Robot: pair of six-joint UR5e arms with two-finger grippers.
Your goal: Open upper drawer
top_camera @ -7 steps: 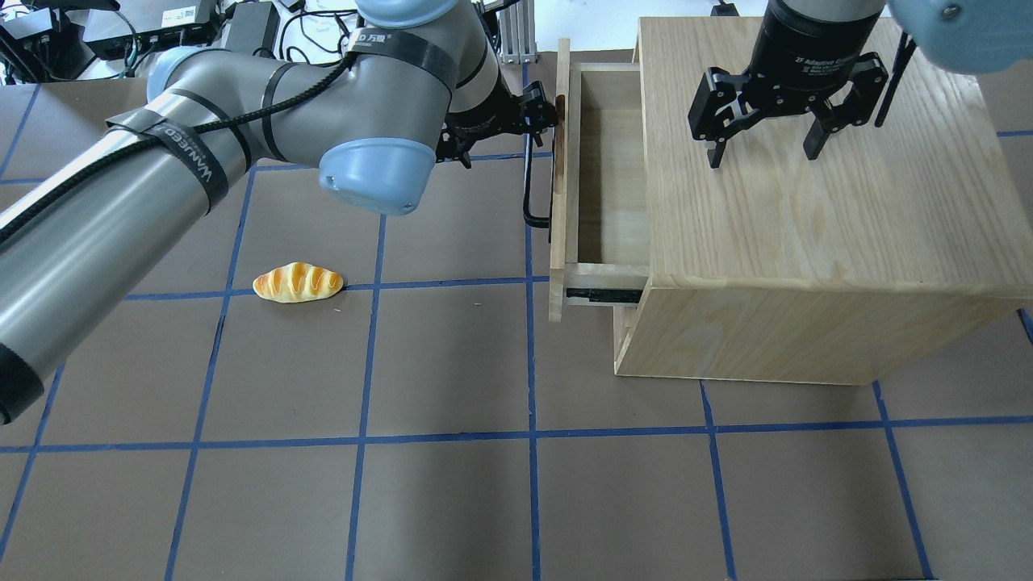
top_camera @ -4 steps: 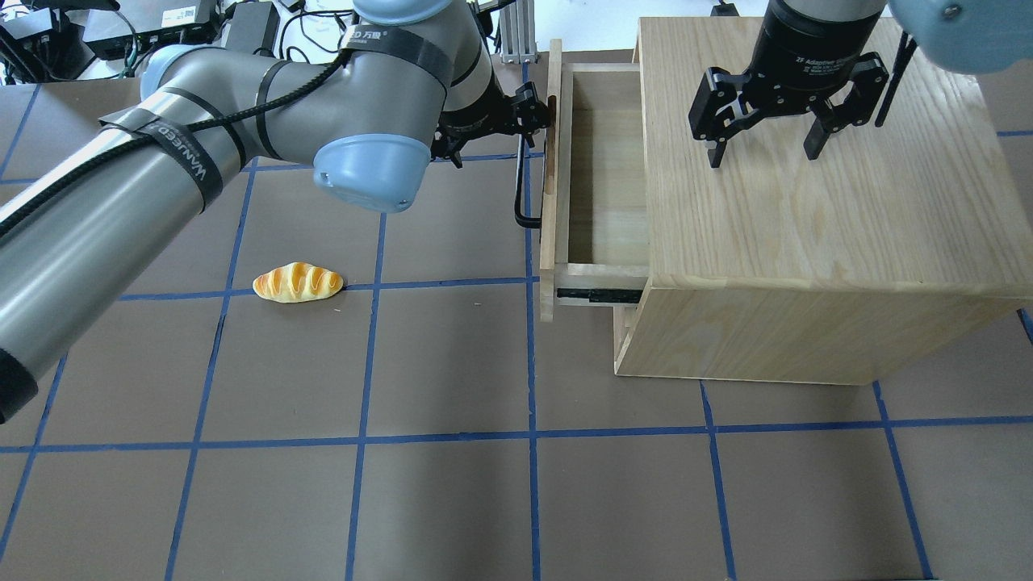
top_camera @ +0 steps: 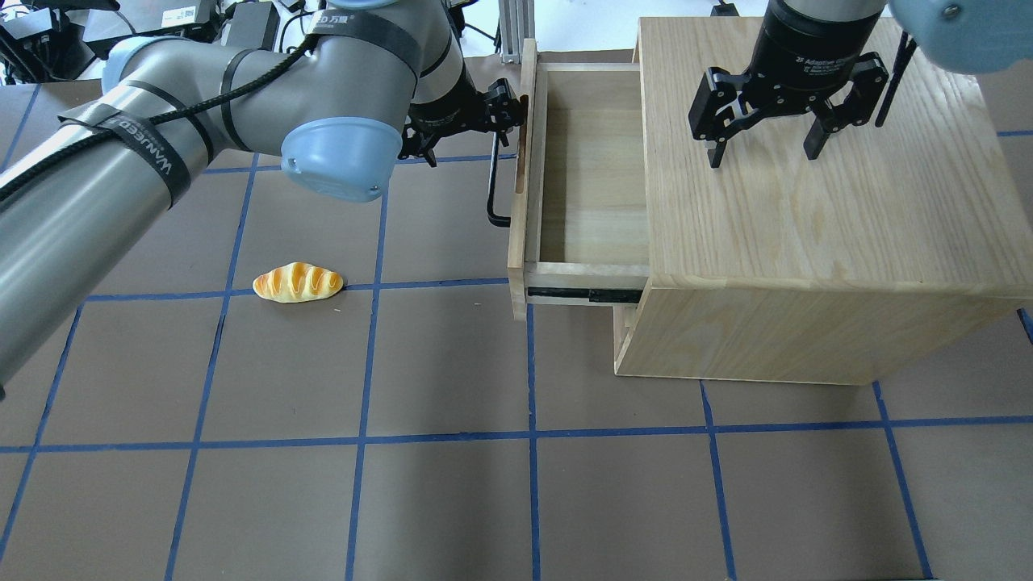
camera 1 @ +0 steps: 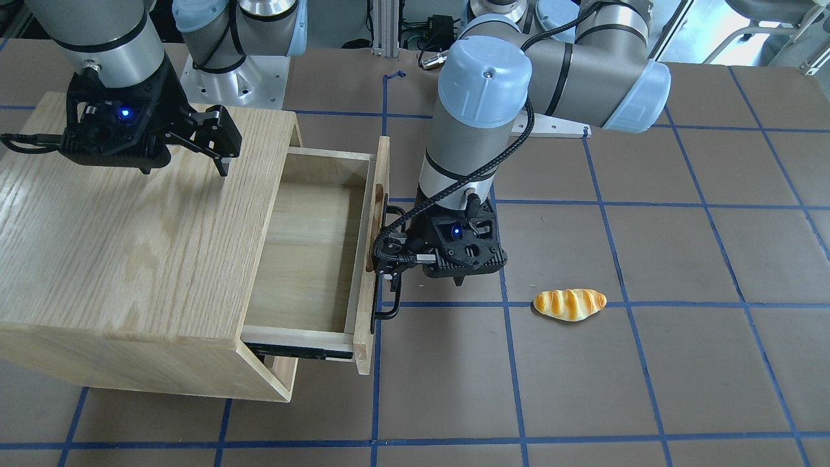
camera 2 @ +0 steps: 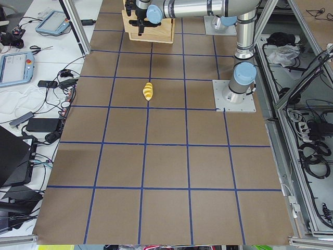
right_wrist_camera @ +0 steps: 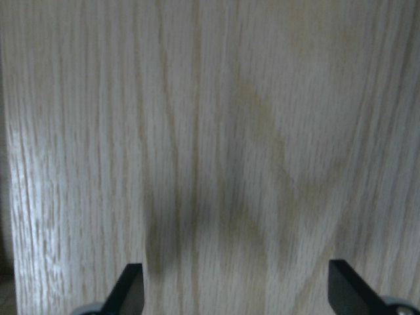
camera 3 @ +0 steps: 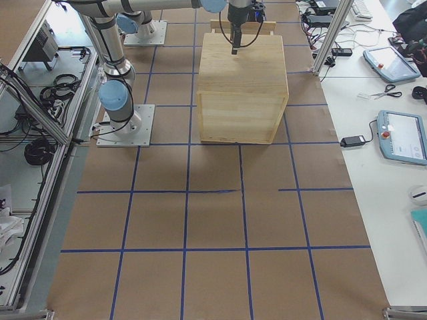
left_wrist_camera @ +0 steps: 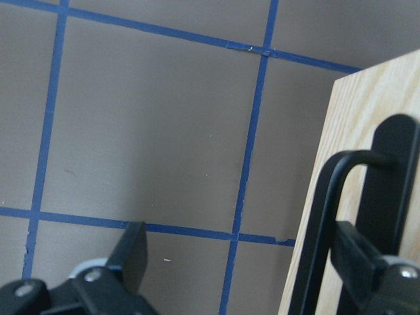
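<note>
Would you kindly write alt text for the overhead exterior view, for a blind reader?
The upper drawer stands pulled out of a cabinet, the left tool open with one finger at its black handle. The right tool hangs open over the cabinet top; a bread roll lies on the table.

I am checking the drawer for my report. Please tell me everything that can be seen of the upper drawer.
The upper drawer is a shallow, level tray of pale wood. It is empty and pulled well out of the cabinet toward the robot's left. Its front panel carries a long black bar handle and an oblong cutout. A black slide rail shows along one side. The left gripper is at the handle, jaws open around the bar, and one finger appears to touch it.
</note>
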